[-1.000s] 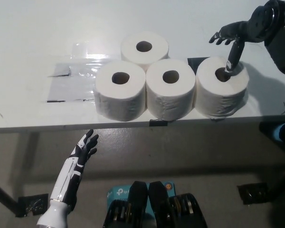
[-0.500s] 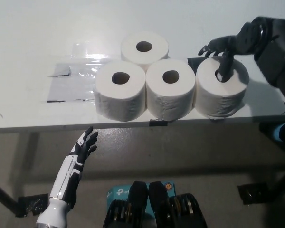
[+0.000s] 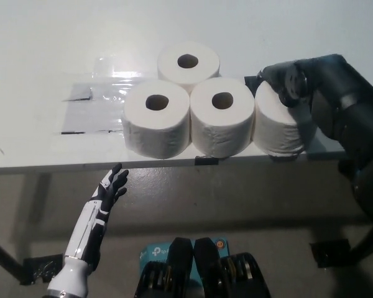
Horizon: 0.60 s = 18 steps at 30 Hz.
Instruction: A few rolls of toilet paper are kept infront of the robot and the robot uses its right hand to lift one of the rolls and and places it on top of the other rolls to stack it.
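**Black hand settled on the rightmost roll at the table's edge**

Nearest the camera, the robot's white left hand (image 3: pixel 112 184) hung below the table's front edge, fingers spread and holding nothing, its forearm slanting down toward the lower left. A strip of dark tape (image 3: pixel 206 161) sat on the table edge just beneath the middle roll.

Along the front of the white table (image 3: pixel 37 56) stood three toilet paper rolls, upright with their cores facing up and their sides touching: the left roll (image 3: pixel 157 118), the middle roll (image 3: pixel 222 117) and the right roll (image 3: pixel 280 127). The black right hand (image 3: pixel 290 85) lay over the top of the right roll, with the black forearm (image 3: pixel 345 115) covering that roll's far right side and hiding its core. Whether the fingers were closed on the roll or only resting on it could not be told, since the hand was seen mostly from the back. The roll stood on the table, level with its neighbours.

Behind the front row, a fourth roll (image 3: pixel 188 64) stood in the gap between the left and middle rolls, touching both. To the left lay a sheet of clear plastic (image 3: pixel 96 99), taped flat on the tabletop.
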Available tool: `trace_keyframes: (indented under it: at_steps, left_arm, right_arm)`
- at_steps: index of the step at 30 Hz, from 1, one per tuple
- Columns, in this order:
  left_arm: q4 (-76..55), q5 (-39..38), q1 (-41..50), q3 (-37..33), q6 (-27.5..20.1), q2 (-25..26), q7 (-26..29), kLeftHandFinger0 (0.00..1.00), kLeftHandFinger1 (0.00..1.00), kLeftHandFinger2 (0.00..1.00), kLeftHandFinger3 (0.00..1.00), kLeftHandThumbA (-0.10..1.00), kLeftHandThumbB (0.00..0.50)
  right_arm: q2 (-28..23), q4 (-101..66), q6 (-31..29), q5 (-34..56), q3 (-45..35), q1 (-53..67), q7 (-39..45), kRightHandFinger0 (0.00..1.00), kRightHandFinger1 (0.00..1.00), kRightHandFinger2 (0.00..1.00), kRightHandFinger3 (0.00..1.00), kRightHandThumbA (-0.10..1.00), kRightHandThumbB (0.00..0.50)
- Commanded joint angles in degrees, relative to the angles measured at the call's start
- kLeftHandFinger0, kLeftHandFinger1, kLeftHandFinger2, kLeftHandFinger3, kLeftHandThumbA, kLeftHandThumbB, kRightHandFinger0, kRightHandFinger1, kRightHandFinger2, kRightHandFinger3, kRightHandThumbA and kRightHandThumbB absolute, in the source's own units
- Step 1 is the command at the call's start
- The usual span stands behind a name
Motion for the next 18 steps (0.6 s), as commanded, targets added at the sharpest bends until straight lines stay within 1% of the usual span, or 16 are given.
trace_keyframes:
  at_steps: [1,2,3,4,5,6,7,8,10,11,13,14,15,16,17,18]
  left_arm:
    - [-2.0,-0.3,-1.0,0.2,-0.9,0.0,-0.2,1.0,1.0,1.0,1.0,1.0,0.47]
    - [-2.0,-0.3,-1.0,0.2,-0.9,0.0,-0.2,1.0,1.0,1.0,1.0,1.0,0.472]
    - [-2.0,-0.2,-1.0,0.2,-0.9,0.0,-0.1,1.0,1.0,1.0,1.0,1.0,0.475]
    - [-2.0,-0.3,-1.0,0.2,-0.7,-0.1,-0.1,1.0,1.0,1.0,1.0,1.0,0.492]
    - [-2.0,-0.8,-1.3,0.5,-0.3,0.2,-0.3,1.0,1.0,1.0,1.0,1.0,0.496]
    - [-2.0,-0.7,-1.4,0.5,-0.3,0.3,-0.3,1.0,1.0,1.0,1.0,1.0,0.494]
    - [-1.9,-0.6,-1.4,0.6,-0.5,0.3,-0.3,1.0,1.0,1.0,1.0,1.0,0.492]
    - [-1.8,-0.7,-1.4,0.6,-0.7,0.4,-0.3,1.0,1.0,1.0,1.0,1.0,0.473]
    - [-1.5,-0.6,-1.5,0.7,-1.1,0.4,-0.2,1.0,1.0,1.0,1.0,1.0,0.453]
    - [-1.4,-0.5,-1.4,0.6,-1.5,0.4,-0.2,1.0,1.0,1.0,1.0,1.0,0.439]
    - [-1.3,-0.4,-1.2,0.7,-1.4,0.4,-0.1,1.0,1.0,1.0,1.0,1.0,0.445]
    - [-1.3,-0.4,-1.1,0.7,-1.4,0.4,-0.1,1.0,1.0,1.0,1.0,1.0,0.447]
    - [-1.5,-0.2,-0.8,0.7,-1.2,0.3,0.0,1.0,1.0,1.0,1.0,1.0,0.466]
    - [-1.5,-0.3,-0.7,0.7,-1.2,0.2,0.0,1.0,1.0,1.0,1.0,1.0,0.478]
    - [-1.6,-0.3,-0.5,0.8,-1.1,0.3,0.0,1.0,1.0,1.0,1.0,1.0,0.481]
    - [-1.7,-0.3,-0.3,0.8,-1.2,0.3,0.0,1.0,1.0,1.0,1.0,1.0,0.48]
  right_arm:
    - [-1.7,-0.3,-1.2,-4.9,2.3,1.7,-14.7,0.32,0.45,0.62,0.95,-0.1,0.225]
    - [-1.8,-0.3,-1.2,-4.9,2.3,1.8,-14.9,0.31,0.45,0.62,0.94,-0.1,0.225]
    - [-2.0,-0.4,-1.5,-4.8,2.3,1.8,-15.4,0.3,0.43,0.59,0.92,-0.1,0.24]
    - [-2.3,-0.5,-1.5,-4.8,2.3,1.7,-15.7,0.34,0.48,0.64,0.9,-0.1,0.237]
    - [-2.6,-0.7,-1.9,-4.9,2.3,1.5,-17.0,0.38,0.5,0.66,0.85,-0.1,0.232]
    - [-3.2,-1.1,-2.8,-4.5,1.9,1.5,-17.9,0.37,0.49,0.64,0.8,-0.1,0.236]
    - [-3.4,-1.2,-3.2,-4.7,2.1,1.4,-18.7,0.36,0.48,0.63,0.76,-0.1,0.242]
    - [-3.9,-1.8,-3.8,-4.3,1.6,1.4,-19.8,0.32,0.45,0.6,0.71,-0.1,0.255]
    - [-4.5,-2.3,-4.7,-4.3,1.4,1.4,-21.3,0.26,0.41,0.57,0.67,-0.1,0.266]
    - [-4.9,-2.5,-5.1,-4.1,1.2,1.3,-21.5,0.29,0.44,0.59,0.68,-0.1,0.262]
    - [-5.8,-3.7,-4.3,-4.1,0.7,0.8,-22.0,0.37,0.54,0.68,0.68,-0.1,0.298]
    - [-6.2,-4.3,-4.3,-3.9,0.4,0.7,-22.5,0.39,0.55,0.69,0.65,-0.1,0.314]
    - [-7.5,-6.6,-5.0,-3.1,-1.2,1.0,-25.1,0.34,0.5,0.64,0.6,-0.1,0.312]
    - [-8.2,-7.6,-5.5,-3.1,-1.6,1.2,-26.4,0.27,0.41,0.55,0.62,-0.1,0.252]
    - [-9.3,-9.3,-6.1,-3.4,-2.2,1.5,-29.3,0.2,0.33,0.47,0.6,-0.1,0.245]
    - [-10.4,-10.6,-5.6,-3.0,-3.6,1.6,-32.0,0.05,0.17,0.3,0.54,-0.1,0.265]
